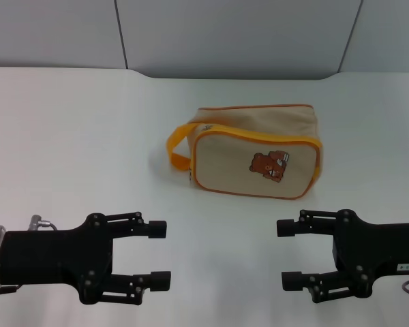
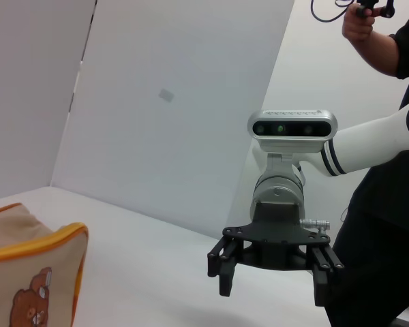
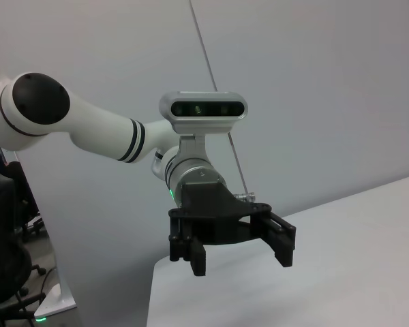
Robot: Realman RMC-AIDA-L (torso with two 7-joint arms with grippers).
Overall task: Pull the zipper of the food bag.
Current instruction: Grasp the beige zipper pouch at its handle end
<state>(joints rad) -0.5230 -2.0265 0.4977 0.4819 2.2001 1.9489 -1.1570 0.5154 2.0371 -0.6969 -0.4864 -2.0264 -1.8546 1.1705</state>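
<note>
The food bag (image 1: pixel 249 153) is a boxy beige pouch with orange piping and a brown bear print, lying on the white table (image 1: pixel 68 136) at the middle. Its orange strap (image 1: pixel 177 151) loops off its left end. The zipper (image 1: pixel 259 107) runs as a thin orange line along the top rim; a small pale speck near the strap end (image 1: pixel 204 127) may be the pull. My left gripper (image 1: pixel 159 253) is open, near the front edge, left of the bag. My right gripper (image 1: pixel 288 253) is open, at the front right, facing the left one. Both are well short of the bag.
The left wrist view shows a corner of the bag (image 2: pixel 34 272), my right gripper (image 2: pixel 273 272) and a person in dark clothes (image 2: pixel 388 204) beyond it. The right wrist view shows my left gripper (image 3: pixel 233 249). Grey wall panels (image 1: pixel 225 34) close the table's far edge.
</note>
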